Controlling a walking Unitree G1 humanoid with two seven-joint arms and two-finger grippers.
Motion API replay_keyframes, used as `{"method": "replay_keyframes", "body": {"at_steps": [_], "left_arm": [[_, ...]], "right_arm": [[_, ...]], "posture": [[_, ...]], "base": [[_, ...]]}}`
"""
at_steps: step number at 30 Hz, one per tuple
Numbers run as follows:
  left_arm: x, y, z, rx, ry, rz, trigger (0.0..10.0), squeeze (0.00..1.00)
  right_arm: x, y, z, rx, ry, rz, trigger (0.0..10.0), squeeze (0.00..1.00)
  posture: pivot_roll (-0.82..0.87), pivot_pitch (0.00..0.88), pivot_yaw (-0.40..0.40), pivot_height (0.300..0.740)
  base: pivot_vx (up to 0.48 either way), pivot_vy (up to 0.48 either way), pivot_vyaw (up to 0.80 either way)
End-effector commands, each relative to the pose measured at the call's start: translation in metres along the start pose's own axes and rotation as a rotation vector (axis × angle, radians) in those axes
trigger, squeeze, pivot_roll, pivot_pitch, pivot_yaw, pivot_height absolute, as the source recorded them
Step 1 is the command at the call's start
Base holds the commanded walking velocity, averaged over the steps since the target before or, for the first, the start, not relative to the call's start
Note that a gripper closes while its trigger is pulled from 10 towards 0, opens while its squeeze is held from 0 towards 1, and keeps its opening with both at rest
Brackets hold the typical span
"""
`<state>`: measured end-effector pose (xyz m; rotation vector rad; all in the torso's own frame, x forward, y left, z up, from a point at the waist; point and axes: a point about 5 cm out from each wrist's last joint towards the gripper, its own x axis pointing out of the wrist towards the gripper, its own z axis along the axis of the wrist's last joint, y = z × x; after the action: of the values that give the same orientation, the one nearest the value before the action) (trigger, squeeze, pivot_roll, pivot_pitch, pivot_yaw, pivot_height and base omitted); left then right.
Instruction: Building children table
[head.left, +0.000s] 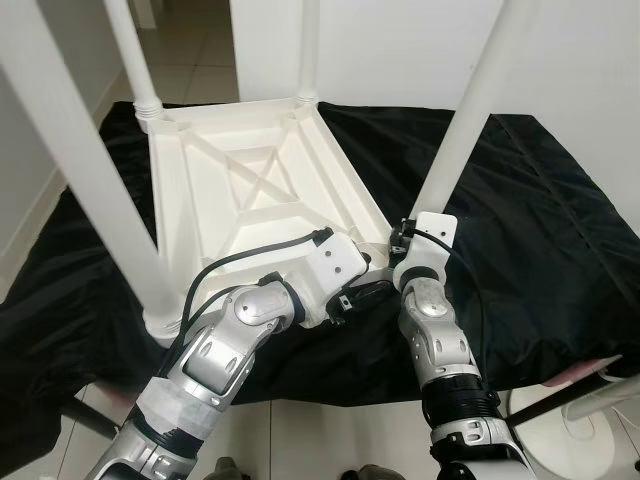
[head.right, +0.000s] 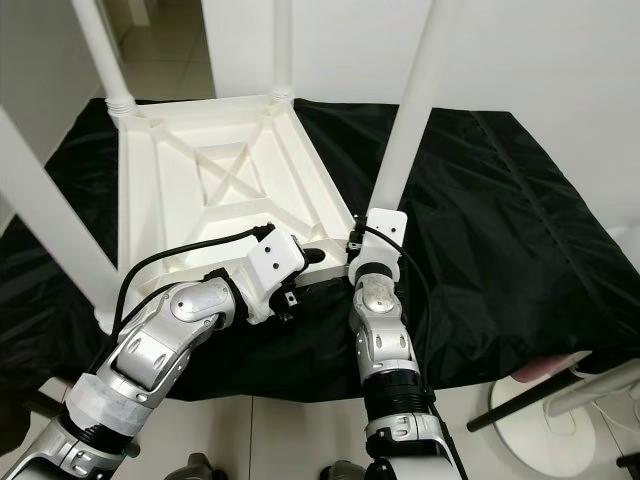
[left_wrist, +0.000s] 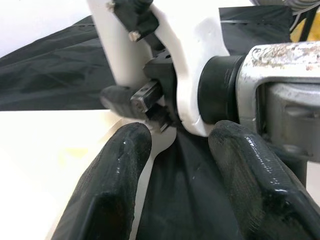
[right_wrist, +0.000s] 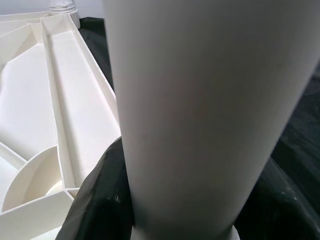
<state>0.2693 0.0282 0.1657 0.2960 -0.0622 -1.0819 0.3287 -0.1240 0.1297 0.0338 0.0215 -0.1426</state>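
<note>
Tabletop (head.left: 262, 190), white plastic, children's size, lying upside down on a black cloth (head.left: 520, 200) that covers the worktop; ribbed underside and cross-brace face up. Four white legs stand in its corner sockets: far-left leg (head.left: 128, 50), far-right leg (head.left: 309, 45), near-left leg (head.left: 85, 170), near-right leg (head.left: 475, 110).

Right pincer (right_wrist: 170, 200): clasped around the base of the near-right leg, one black finger on each side of the tube, just above its corner socket.

Left pincer (left_wrist: 177, 185): fingers spread with the white rim between them, held at the near edge of the tabletop, pointing at the right wrist and close beside it. Left finger pad (left_wrist: 112, 185) lies inside the white rim.

Step in hand, by judgement: seating the last leg, the near-right one, into its socket; the other three look already fitted. How deep this leg sits is hidden behind the right wrist.

Next move calls for: a firm downward press or twist along the leg's axis, with the left pincer bracing the tabletop rim so the frame does not slide on the cloth.

Also present: white round stand base (head.left: 580, 430) on the tiled floor (head.left: 330, 440), to the right.
</note>
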Motion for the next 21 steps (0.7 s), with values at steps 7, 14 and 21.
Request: {"method": "replay_keyframes", "body": {"at_steps": [7,14,21], "left_arm": [[-0.001,-0.001,-0.001,0.003,0.014,-0.018,10.0,0.0],[-0.001,-0.001,0.0,0.002,0.012,-0.017,10.0,0.0],[0.0,-0.001,-0.001,0.002,0.011,-0.015,10.0,0.0]], "right_arm": [[-0.006,0.0,0.003,0.009,-0.007,0.018,10.0,1.0],[-0.009,-0.009,0.001,0.008,-0.014,0.059,10.0,1.0],[-0.012,-0.021,-0.011,-0.023,-0.003,0.162,10.0,0.0]], "posture": [[-0.03,0.0,-0.023,0.74],[-0.03,0.0,-0.025,0.74],[-0.04,0.0,-0.025,0.74]], "base": [[0.0,0.0,0.0],[0.0,0.0,0.0],[0.0,0.0,0.0]]}}
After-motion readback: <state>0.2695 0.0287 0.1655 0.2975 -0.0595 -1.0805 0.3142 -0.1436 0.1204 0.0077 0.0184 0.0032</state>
